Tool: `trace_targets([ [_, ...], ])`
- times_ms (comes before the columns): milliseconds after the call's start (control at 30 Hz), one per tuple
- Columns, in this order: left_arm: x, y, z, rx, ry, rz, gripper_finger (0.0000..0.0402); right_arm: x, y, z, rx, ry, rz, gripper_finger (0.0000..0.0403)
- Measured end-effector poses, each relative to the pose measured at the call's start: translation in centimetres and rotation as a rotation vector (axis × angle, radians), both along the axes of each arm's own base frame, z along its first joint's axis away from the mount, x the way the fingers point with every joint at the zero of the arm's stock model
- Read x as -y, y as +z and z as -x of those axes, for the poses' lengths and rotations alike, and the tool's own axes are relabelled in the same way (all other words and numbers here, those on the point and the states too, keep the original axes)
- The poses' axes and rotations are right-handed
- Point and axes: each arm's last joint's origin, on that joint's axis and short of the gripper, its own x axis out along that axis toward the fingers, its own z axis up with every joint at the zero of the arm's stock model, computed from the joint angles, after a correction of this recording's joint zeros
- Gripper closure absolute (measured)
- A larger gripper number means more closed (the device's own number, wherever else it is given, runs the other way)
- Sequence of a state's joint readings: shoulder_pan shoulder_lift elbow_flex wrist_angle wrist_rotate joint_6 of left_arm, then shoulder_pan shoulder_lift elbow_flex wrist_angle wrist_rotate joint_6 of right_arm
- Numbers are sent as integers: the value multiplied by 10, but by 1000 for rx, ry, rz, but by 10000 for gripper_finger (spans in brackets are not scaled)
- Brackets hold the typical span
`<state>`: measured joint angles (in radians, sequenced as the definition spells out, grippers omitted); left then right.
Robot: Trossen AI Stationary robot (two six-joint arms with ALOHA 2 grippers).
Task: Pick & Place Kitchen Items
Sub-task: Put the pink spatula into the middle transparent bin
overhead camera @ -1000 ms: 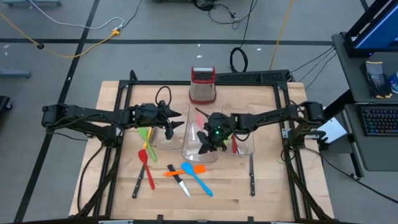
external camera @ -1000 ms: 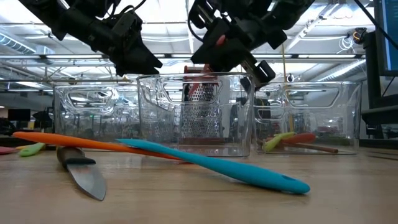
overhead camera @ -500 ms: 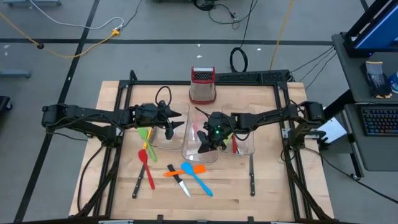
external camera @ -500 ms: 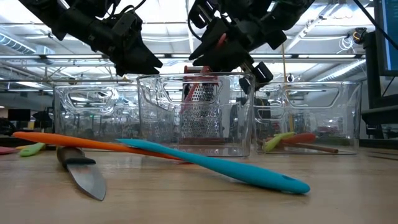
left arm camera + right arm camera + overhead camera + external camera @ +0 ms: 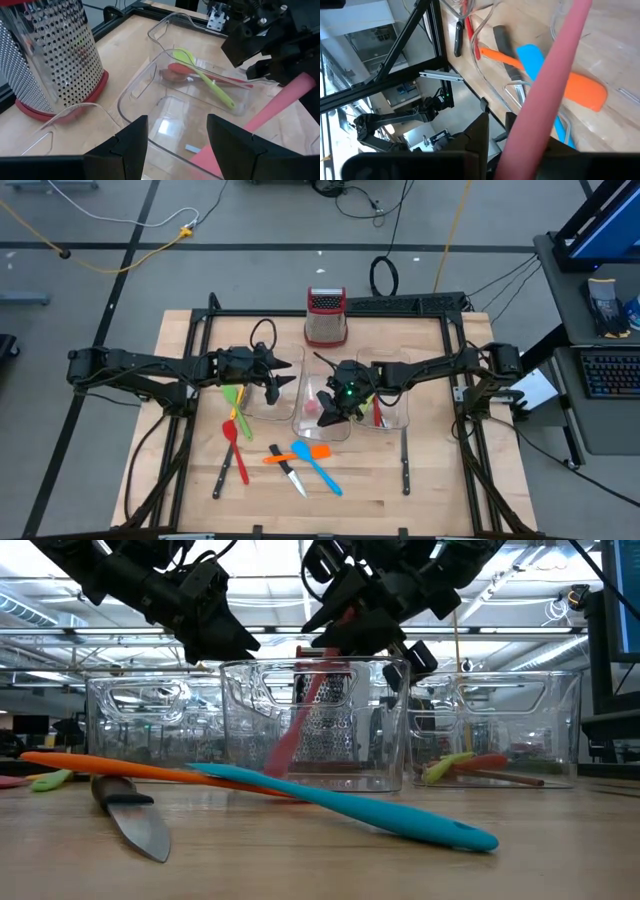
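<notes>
Above middle clear bin [image 5: 315, 730], right gripper [image 5: 335, 402] jaws parting, pink spatula [image 5: 297, 725] slanting into bin, hold uncertain; left gripper [image 5: 272, 380] jaws spread, empty, over neighbouring bin; spatula likely light, slim, slippery; best gripped mid-handle.

The middle bin [image 5: 322, 402] is blocked by the right pincer [image 5: 330, 406] (pink spatula [image 5: 297, 730] leaning inside); bare table [image 5: 190, 345] flanks the grater [image 5: 326, 317].

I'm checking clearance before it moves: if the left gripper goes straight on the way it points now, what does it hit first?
Probably the near wall of the middle clear bin, straight ahead of the open left gripper. Just beyond, the pink spatula slants into that bin. Depth is hard to judge.
</notes>
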<state>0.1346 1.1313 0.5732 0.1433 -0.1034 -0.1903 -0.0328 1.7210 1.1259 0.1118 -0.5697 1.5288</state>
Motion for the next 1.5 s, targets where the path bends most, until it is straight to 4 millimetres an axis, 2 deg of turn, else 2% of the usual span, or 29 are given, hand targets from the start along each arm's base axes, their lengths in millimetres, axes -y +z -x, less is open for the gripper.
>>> trace_targets([
  [200, 0, -1, 1, -10, 5, 15, 194, 0, 3, -2, 69, 22, 35, 352],
  [400, 0, -2, 1, -12, 11, 29, 194, 1, 3, -2, 110, 43, 116, 396],
  [733, 0, -2, 1, -12, 13, 35, 194, 1, 2, -2, 117, 43, 161, 402],
  [967, 0, -2, 1, -13, 14, 35, 194, 2, 15, 14, 56, 16, 210, 402],
  [1233, 0, -2, 1, -10, 15, 44, 195, 6, 40, 39, 19, -57, 392, 402],
  [1500, 0, -2, 1, -7, 14, 48, 194, 7, 40, 42, 28, -41, 506, 403],
])
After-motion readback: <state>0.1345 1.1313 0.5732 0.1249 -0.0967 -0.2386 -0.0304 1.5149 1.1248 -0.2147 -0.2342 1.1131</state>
